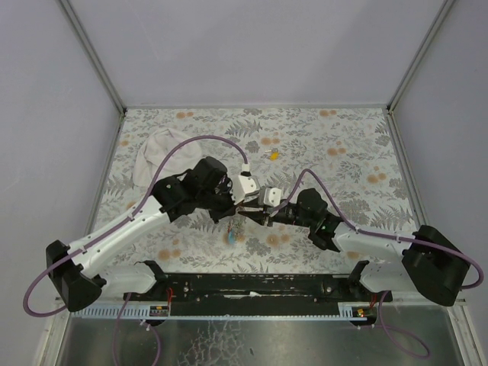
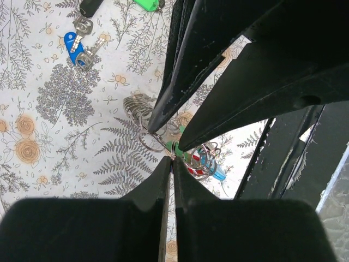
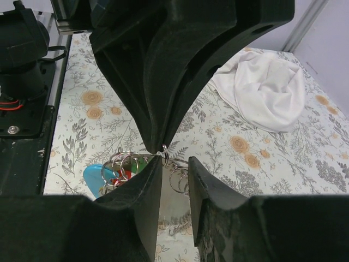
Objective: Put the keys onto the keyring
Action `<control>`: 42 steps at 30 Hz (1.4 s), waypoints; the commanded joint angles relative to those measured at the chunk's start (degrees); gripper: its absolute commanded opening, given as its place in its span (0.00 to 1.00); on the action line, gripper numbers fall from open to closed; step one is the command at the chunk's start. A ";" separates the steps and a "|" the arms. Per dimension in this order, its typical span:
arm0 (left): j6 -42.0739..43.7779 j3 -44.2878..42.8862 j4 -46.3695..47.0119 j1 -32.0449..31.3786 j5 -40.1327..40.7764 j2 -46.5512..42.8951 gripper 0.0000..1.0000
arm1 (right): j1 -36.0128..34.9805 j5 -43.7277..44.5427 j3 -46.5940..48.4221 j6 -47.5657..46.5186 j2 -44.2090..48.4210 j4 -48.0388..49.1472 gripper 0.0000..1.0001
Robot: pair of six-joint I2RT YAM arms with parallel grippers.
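The left gripper (image 2: 172,159) pinches a ring of the keyring (image 2: 200,164) at its fingertips, likely steadying it for threading. The right gripper (image 3: 174,161) has its fingers slightly parted just opposite; I cannot tell whether they grip anything.

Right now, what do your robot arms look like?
My left arm and right arm are white tubes with chunky black joints. A purple cable loops along each. The fingers are black and pointed, with a white block behind them.

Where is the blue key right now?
In the left wrist view, the blue key lies on the table at the upper left, just below the black key and left of the green key.
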State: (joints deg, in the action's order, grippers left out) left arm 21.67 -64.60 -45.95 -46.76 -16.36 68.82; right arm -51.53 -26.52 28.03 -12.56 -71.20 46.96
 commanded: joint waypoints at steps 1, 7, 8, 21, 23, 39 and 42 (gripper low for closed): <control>0.76 -1.25 3.43 -0.97 -1.34 -0.26 0.00 | -0.53 -4.11 3.33 -0.08 -1.69 -0.42 0.32; 0.75 -0.79 4.76 -0.96 -1.58 -0.61 0.00 | -0.59 -5.99 3.92 0.79 -3.04 -0.41 0.33; 0.79 -0.68 4.92 -0.98 -1.45 -0.89 0.00 | -0.59 -5.89 3.82 0.88 -3.13 -0.20 0.33; 1.89 1.18 6.40 -0.98 -3.52 -3.29 0.00 | 0.18 -5.42 2.98 3.01 -5.33 2.81 0.25; 2.33 1.43 6.45 -1.00 -3.60 -3.77 0.00 | 0.19 -5.66 2.97 2.82 -5.48 2.41 0.25; 3.90 3.93 7.59 -0.98 -4.23 -4.92 0.00 | 1.53 -8.86 2.26 5.70 -4.24 4.54 0.22; 3.75 3.17 6.19 -0.96 -2.61 -3.97 0.00 | 1.74 -8.72 1.40 5.93 -3.04 5.29 0.24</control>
State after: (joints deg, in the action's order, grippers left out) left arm 24.53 -60.60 -43.33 -47.27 -19.62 64.12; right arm -50.37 -34.11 29.06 -7.79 -76.88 48.49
